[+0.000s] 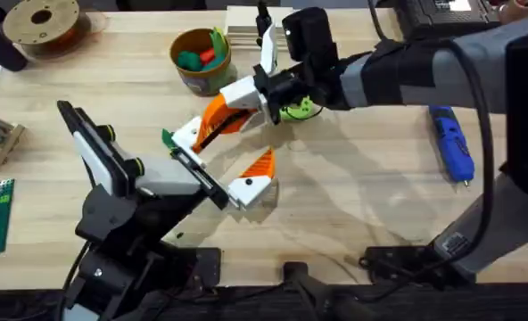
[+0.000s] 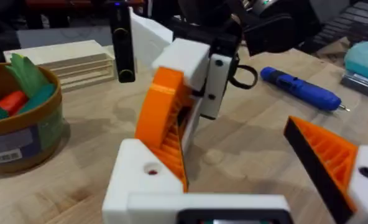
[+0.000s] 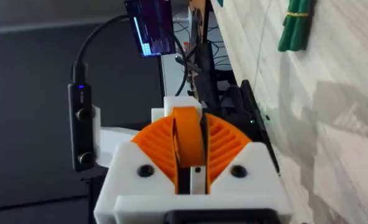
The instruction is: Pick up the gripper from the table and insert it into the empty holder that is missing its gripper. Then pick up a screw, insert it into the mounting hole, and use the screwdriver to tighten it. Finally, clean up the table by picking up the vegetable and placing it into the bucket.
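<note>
While pinched between the right gripper's orange pads, the gripper meets the holder at the left gripper's tip, above the table. Left fingers spread wide, grasping nothing. Just beyond, the bucket with toy vegetables; well apart at the right, the screwdriver lying flat.

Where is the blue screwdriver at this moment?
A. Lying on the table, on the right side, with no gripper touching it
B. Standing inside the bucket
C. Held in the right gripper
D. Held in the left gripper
A: the blue screwdriver lies flat on the table, far to the right, apart from both grippers; the right gripper is shut on the orange gripper piece instead.
</note>
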Controlling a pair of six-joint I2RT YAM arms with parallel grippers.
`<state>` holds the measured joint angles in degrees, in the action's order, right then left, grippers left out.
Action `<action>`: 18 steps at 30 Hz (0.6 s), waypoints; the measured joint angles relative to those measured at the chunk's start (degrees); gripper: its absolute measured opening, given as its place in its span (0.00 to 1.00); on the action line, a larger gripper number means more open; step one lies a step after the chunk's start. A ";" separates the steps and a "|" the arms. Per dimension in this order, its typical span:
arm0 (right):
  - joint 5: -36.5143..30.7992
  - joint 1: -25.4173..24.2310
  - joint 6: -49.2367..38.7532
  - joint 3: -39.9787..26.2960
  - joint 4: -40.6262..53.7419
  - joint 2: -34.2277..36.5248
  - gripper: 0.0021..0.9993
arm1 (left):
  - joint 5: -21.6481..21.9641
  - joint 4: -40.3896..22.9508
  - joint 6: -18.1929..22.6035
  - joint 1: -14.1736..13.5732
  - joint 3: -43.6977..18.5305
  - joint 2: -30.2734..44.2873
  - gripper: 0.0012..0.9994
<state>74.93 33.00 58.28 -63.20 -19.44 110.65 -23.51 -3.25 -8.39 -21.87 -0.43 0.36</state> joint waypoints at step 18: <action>-2.07 -0.22 0.02 0.00 0.17 0.13 0.55 | -1.41 0.04 0.86 -0.17 0.00 0.00 0.99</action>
<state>72.86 32.77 58.30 -63.20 -19.27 110.78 -24.92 -3.20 -7.53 -22.04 -0.43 0.36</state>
